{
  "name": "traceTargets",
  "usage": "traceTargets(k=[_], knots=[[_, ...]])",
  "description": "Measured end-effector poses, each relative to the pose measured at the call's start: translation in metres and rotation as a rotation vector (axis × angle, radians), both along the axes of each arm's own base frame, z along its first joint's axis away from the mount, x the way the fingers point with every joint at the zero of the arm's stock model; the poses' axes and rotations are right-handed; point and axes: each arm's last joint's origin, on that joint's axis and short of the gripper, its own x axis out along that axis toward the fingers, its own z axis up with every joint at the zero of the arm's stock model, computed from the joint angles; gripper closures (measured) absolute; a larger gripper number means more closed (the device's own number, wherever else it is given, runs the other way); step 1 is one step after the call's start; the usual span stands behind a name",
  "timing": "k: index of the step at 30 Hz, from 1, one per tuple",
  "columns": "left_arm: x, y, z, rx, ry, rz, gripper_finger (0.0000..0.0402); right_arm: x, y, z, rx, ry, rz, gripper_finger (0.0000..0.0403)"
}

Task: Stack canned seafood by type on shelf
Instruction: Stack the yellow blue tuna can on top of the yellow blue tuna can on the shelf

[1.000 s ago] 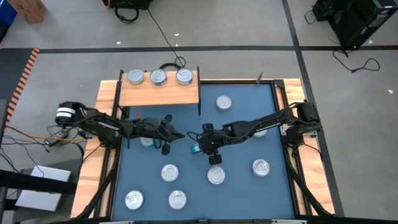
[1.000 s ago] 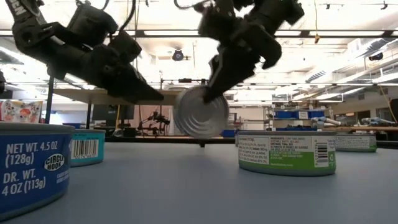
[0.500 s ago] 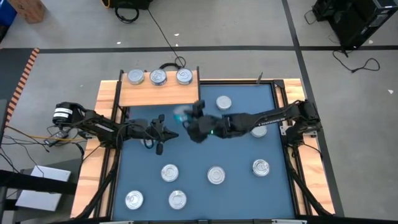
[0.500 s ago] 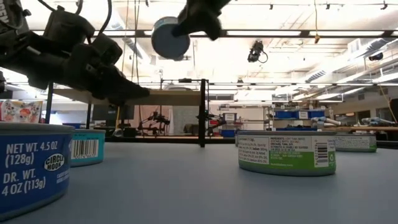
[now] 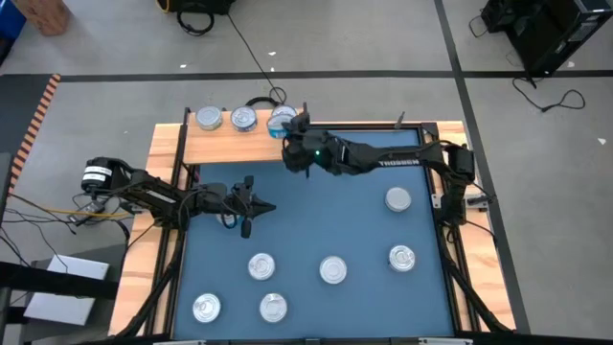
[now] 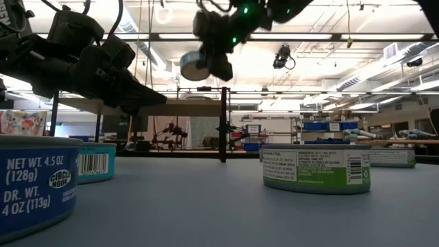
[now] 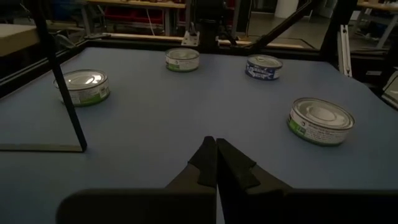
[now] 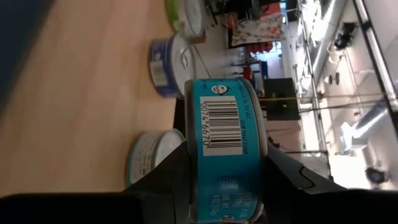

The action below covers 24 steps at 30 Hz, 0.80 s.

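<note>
while the left gripper is pinched together, right gripper clamps teal can over shelf edge.

Teal-labelled tin carries a black-and-white barcode. Shelf is light wood on black legs. Tabletop is blue. At 3 o'clock, a silver-lidded tin. Green-banded tin.

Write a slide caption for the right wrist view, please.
Right gripper holds a teal-labelled can over the wooden shelf.
</note>
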Motion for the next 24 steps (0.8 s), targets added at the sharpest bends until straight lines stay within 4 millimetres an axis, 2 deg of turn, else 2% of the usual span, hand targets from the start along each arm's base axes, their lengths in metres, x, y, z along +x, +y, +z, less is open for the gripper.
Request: traceTargets(k=[4,12,17,24], knots=[[0.0,0.0,0.0,0.002,-0.001,-0.001,0.0399,0.007,-0.019,-0.013,-0.015,0.028,-0.001,0.026],[0.0,0.0,0.0,0.0,0.004,0.0,0.0399,0.026,-0.038,-0.016,-0.029,0.053,-0.014,0.026],[0.0,0.0,-0.001,0.001,0.01,-0.001,0.0399,0.028,-0.037,0.004,-0.021,0.008,-0.03,0.026],[0.0,0.0,-0.001,0.001,0.006,-0.003,0.0399,0.025,-0.041,0.013,0.056,-0.017,-0.172,0.026]])
